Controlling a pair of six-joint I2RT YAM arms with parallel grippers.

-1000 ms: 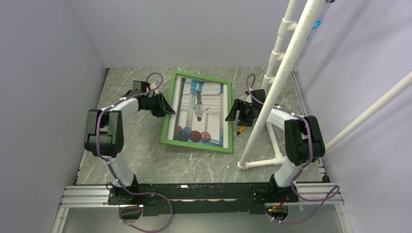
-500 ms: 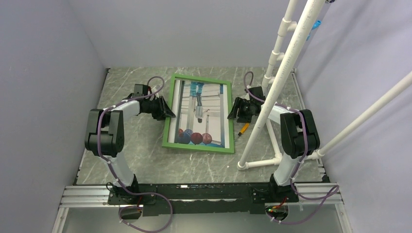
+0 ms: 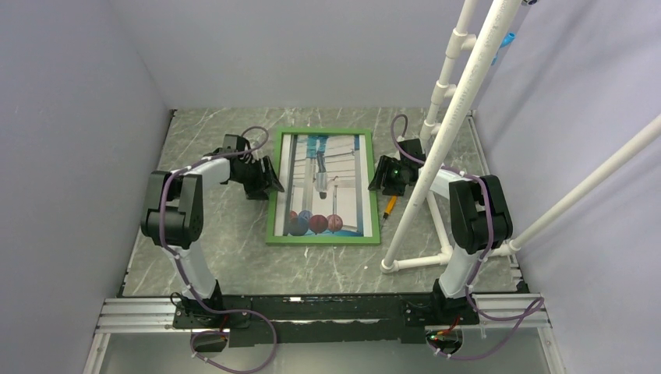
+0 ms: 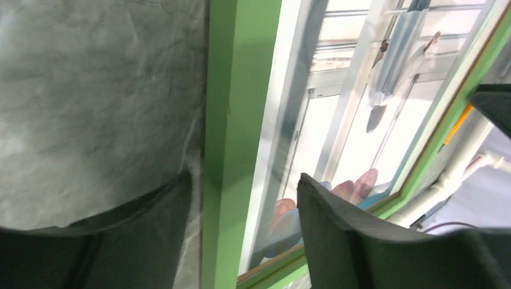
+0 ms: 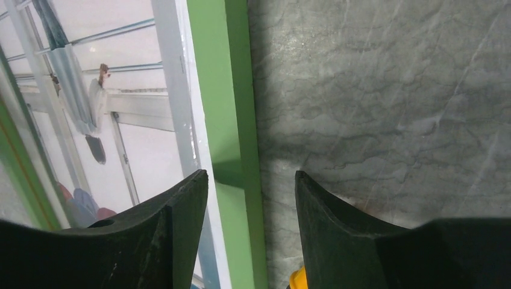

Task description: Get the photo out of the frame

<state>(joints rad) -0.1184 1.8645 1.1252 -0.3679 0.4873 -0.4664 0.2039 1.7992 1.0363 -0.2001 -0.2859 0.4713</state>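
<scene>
The green frame lies flat and face up in the middle of the table, with the photo still inside it. The balloons sit at the photo's near end. My left gripper is open and straddles the frame's left rail, with a gap on each side. In that view the photo shows past the right finger. My right gripper is open around the right rail. Its fingertips stand apart from the rail, one over the photo and one over the table.
A white pipe stand rises right of the frame, its base on the grey marble table. A yellow-orange pen lies between the frame and the pipes and shows by my right finger. Walls close in on three sides.
The frame has turned from a tilt to lie square with the table. My left jaws have widened off the left rail. My right jaws have narrowed around the right rail.
</scene>
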